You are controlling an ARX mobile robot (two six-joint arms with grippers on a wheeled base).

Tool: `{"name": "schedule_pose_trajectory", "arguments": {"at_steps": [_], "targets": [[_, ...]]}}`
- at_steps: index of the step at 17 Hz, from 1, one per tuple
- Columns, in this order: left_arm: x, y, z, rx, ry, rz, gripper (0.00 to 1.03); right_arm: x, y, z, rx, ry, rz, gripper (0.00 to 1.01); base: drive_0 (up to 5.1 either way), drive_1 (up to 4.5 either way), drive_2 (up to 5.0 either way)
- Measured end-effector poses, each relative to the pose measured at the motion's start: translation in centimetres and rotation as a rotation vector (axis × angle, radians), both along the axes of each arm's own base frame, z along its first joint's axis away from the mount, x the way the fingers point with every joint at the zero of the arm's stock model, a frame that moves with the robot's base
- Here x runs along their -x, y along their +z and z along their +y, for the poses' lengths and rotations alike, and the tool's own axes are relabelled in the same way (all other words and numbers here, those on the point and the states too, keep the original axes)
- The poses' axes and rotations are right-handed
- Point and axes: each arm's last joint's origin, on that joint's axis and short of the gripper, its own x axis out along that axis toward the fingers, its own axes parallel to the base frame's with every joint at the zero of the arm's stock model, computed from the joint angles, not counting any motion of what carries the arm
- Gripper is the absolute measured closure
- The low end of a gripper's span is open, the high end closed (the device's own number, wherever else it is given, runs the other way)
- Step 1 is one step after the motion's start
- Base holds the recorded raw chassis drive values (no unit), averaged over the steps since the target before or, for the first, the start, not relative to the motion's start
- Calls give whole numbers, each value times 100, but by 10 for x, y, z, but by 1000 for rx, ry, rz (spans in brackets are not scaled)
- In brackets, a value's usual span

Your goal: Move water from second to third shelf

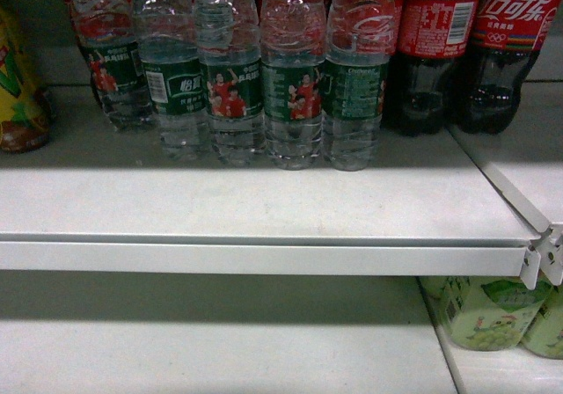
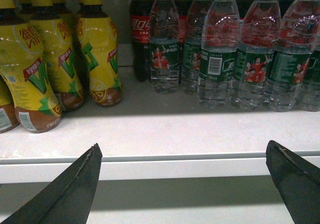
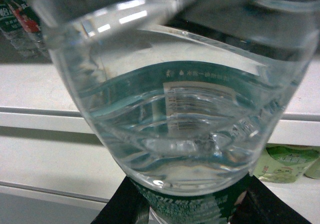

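A clear ribbed water bottle with a dark green label fills the right wrist view, tilted toward the camera. My right gripper is shut on its labelled middle, with a dark finger on either side. Behind it lies a white shelf edge. Several more water bottles stand in a row on the upper shelf; they show too in the left wrist view as water bottles. My left gripper is open and empty in front of that shelf's edge. Neither gripper shows in the head view.
Dark cola bottles with red labels stand right of the water row. Yellow bottles crowd the shelf's left end. The lower shelf carries pale green bottles at its right. A bracket joins the neighbouring shelf.
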Motion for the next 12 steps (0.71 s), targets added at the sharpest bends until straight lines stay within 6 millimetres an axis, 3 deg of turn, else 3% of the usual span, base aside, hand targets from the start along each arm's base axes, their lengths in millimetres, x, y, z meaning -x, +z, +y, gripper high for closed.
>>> {"name": "schedule_pose_trajectory", "arguments": {"at_steps": [12], "targets": [[0,0,0,0,0,0,5,45,4,-25,-47,-90,-66,68,0,0,0]]}}
